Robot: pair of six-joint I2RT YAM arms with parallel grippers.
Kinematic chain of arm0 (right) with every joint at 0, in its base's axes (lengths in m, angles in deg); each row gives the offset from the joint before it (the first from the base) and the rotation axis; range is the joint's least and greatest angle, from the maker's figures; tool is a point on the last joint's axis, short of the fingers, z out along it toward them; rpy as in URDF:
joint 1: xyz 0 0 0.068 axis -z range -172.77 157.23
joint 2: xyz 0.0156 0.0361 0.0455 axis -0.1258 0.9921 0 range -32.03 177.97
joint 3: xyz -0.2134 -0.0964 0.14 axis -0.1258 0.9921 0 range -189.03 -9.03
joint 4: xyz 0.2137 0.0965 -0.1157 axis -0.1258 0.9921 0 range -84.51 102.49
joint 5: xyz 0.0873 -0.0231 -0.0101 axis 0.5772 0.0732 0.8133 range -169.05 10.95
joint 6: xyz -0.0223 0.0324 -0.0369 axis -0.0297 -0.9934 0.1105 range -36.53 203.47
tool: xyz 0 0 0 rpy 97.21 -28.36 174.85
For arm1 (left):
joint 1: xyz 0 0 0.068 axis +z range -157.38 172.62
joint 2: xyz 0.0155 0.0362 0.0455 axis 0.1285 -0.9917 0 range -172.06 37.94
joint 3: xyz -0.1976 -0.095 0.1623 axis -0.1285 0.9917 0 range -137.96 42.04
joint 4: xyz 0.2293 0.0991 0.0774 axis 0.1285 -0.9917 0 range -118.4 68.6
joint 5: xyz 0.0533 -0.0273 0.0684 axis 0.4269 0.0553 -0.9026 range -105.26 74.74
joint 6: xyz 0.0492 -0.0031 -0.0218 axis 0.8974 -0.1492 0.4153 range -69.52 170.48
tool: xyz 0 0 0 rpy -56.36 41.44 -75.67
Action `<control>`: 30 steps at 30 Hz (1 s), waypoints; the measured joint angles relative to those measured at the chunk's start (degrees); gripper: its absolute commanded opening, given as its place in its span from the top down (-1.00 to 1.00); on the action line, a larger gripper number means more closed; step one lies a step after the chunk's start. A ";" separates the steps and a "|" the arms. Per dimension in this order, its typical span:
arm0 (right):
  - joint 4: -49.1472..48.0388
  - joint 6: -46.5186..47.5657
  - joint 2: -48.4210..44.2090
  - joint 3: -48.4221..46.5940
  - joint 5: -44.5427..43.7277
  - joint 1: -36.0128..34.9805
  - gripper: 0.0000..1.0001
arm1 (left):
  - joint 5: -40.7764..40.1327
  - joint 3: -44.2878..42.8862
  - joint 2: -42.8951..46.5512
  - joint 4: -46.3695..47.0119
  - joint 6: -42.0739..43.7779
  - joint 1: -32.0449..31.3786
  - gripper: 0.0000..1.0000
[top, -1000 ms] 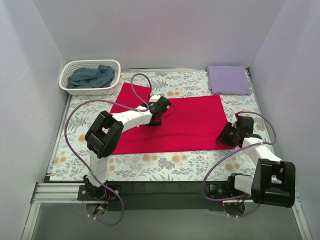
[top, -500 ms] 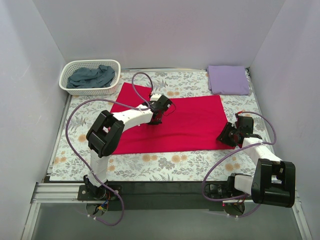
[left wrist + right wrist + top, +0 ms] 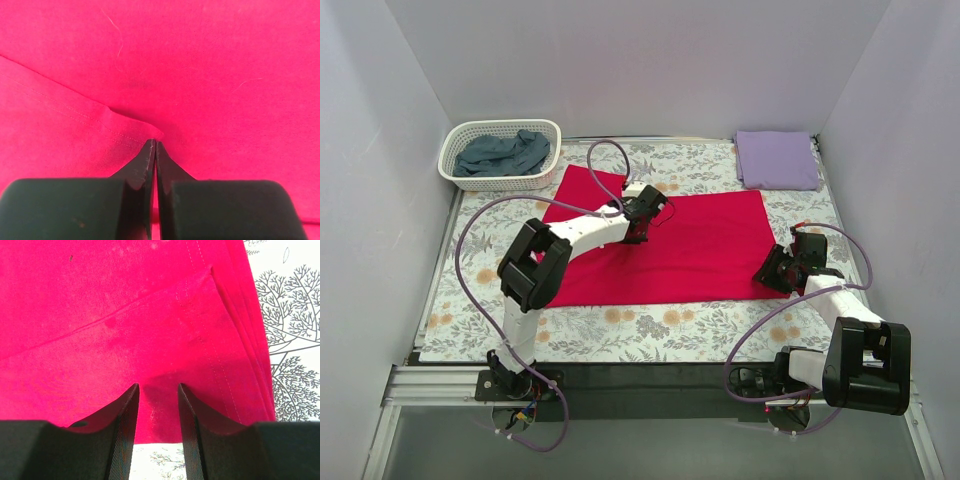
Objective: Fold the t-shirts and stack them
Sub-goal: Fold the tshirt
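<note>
Floral cloth (image 3: pixel 650 320) covers the table between pale walls. On it the red t-shirt (image 3: pixel 710 245) lies spread flat across the middle, one sleeve pointing toward the far left. The left gripper (image 3: pixel 154 145) sits over the shirt just left of centre, its fingers pressed together on a hemmed fold that rises to their tips. The right gripper (image 3: pixel 156 386) is at the shirt's near right corner, fingers spread, with the red cloth lying in the gap between them. A lavender t-shirt (image 3: pixel 777 158) lies folded at the far right corner of the table. A blue-grey t-shirt (image 3: pixel 503 153) is bunched inside a white basket (image 3: pixel 500 183) at the far left.
</note>
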 measured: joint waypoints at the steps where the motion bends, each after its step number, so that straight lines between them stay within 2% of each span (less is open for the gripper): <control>1: 0.00 0.00 0.00 0.00 0.00 0.00 0.24 | -0.04 0.00 -0.31 0.00 0.04 0.00 0.83; 4: 0.00 0.02 0.00 0.00 0.00 0.00 0.23 | -0.17 -0.04 -1.22 -0.07 0.13 0.00 0.40; 6: 0.00 0.04 0.00 0.00 0.04 0.00 0.23 | -0.52 -0.24 -1.88 -0.28 -0.09 0.00 0.25; 10: 0.00 0.44 -0.09 0.00 0.26 -0.02 0.21 | -1.42 -0.63 -2.19 -1.60 -0.66 0.00 -0.17; 11: 0.00 0.59 -0.13 0.00 0.37 -0.02 0.20 | -1.75 -0.90 -2.14 -1.88 -0.85 0.00 -0.20; 12: 0.00 0.79 -0.20 0.00 0.61 -0.02 0.20 | -2.12 -1.07 -1.92 -2.05 -1.20 0.00 -0.31; 16: 0.61 1.73 -0.48 -0.02 1.46 -0.22 0.18 | -3.56 -0.81 1.60 -4.37 -3.19 0.20 -0.34; 19: 1.29 2.29 -0.50 -0.28 1.53 -0.76 0.18 | -4.02 3.15 8.70 -5.18 -5.66 0.87 -0.34; 22: 2.19 3.04 -0.42 -0.68 1.60 -1.73 0.18 | -3.82 11.61 18.47 -5.33 -8.92 3.26 -0.30; 25: 3.10 3.28 0.22 -1.36 1.97 -2.51 0.19 | -1.62 21.44 26.93 -4.63 -11.82 8.31 -0.24; 30: 3.41 3.48 1.97 -2.58 2.16 -3.04 0.19 | 2.75 35.43 32.57 -3.80 -15.04 17.38 -0.16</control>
